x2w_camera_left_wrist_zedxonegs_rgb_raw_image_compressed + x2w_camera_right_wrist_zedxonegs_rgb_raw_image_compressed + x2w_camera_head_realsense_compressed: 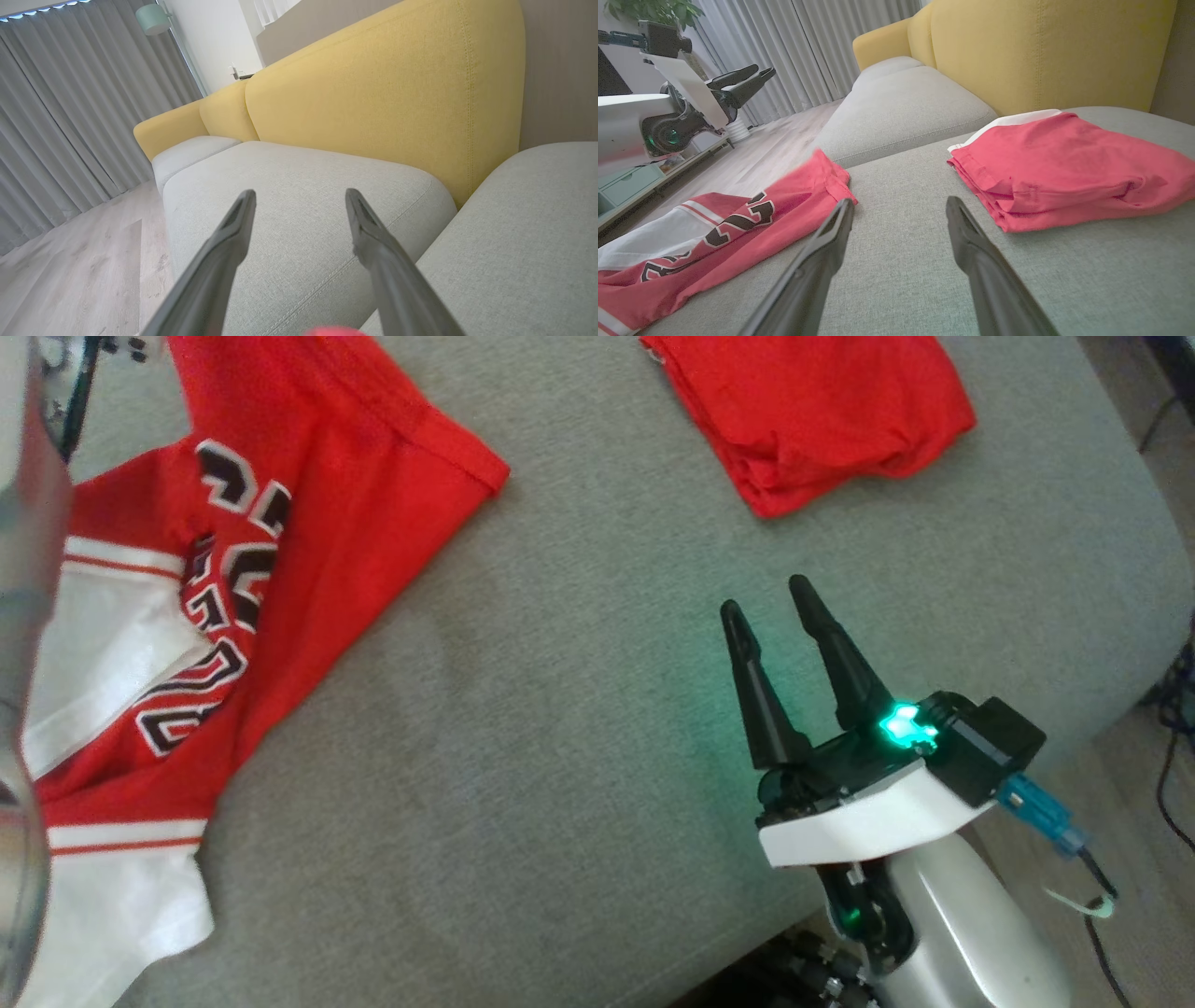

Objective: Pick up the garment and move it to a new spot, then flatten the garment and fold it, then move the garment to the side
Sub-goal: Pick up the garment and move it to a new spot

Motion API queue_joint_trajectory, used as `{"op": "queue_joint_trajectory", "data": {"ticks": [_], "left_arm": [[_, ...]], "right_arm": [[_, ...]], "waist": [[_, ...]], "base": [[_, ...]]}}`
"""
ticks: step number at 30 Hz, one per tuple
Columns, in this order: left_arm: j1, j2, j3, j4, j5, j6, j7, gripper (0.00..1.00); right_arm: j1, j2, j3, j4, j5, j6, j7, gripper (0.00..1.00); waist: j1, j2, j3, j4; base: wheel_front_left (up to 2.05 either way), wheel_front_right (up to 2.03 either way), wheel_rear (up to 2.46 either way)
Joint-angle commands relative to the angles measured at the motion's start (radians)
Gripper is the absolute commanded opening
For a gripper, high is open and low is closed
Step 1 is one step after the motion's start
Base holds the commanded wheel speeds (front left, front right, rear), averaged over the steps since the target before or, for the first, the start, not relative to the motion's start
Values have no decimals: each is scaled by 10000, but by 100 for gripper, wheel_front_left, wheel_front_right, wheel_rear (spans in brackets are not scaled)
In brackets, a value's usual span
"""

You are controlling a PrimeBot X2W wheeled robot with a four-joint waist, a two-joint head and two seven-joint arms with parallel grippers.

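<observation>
A red and white jersey-style garment [355, 523] with black numbers lies spread and rumpled on the grey seat cushion [579, 756] at the left; the right wrist view shows this garment [738, 224] at lower left. My right gripper [766, 597] hovers open and holds nothing over bare cushion between the two red pieces, its fingers [822, 261] apart. My left gripper [300, 193] is open with nothing between its fingers, raised above the garment, and a sliver of red shows under it. The right wrist view has my left gripper [765, 70] high at upper left.
A folded red garment [812, 411] rests at the cushion's far right, also seen near the yellow backrest [1041, 51]. The cushion's front edge runs by my right arm, with cables [1172, 765] on the floor beyond. A blurred pale forearm [23, 663] covers the left edge.
</observation>
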Motion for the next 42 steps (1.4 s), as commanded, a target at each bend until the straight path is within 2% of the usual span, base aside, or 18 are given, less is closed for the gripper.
{"op": "queue_joint_trajectory", "data": {"ticks": [1,8,13,19,24,28,33,38,42], "left_arm": [[-585,62,248,-143,-88,26,-249,100],[-68,-538,472,-459,-609,-200,-609,100],[1125,-756,911,-1958,-1000,-162,-635,100],[3679,-860,1498,-4159,-1413,151,-637,100],[5600,-869,1774,-5416,-1613,504,-638,100],[7562,-872,2189,-6713,-1690,1093,-639,100],[9855,-1333,2596,-7925,-1674,1671,-639,100],[10839,-1819,2843,-8397,-1502,1792,-639,100],[10861,-1999,2850,-8494,-1224,1623,-639,100]], "right_arm": [[-118,-26,50,-291,-43,67,-107,100],[-170,-26,-490,-149,-392,67,-107,100],[-69,-26,-1171,3,-784,67,-107,100],[266,-26,-2153,237,-1252,67,-107,100],[603,-26,-2672,483,-1553,67,-107,100],[825,-26,-2882,648,-1755,67,-107,100],[1055,-26,-3051,783,-1845,67,-107,100],[1091,-26,-3156,945,-1964,67,-107,100],[804,-26,-3555,1358,-2347,67,-107,100]], "waist": [[0,0,-52,204],[0,0,-503,1200],[0,0,-1087,2339],[0,0,-1949,3759],[0,0,-2408,4455],[0,0,-2664,4785],[0,0,-2893,5027],[0,0,-2943,5187],[0,0,-2746,5344]], "base": [[0,0,0],[0,0,0],[0,0,0],[0,0,0],[0,0,0],[0,0,0],[0,0,0],[0,0,0],[0,0,0]]}}
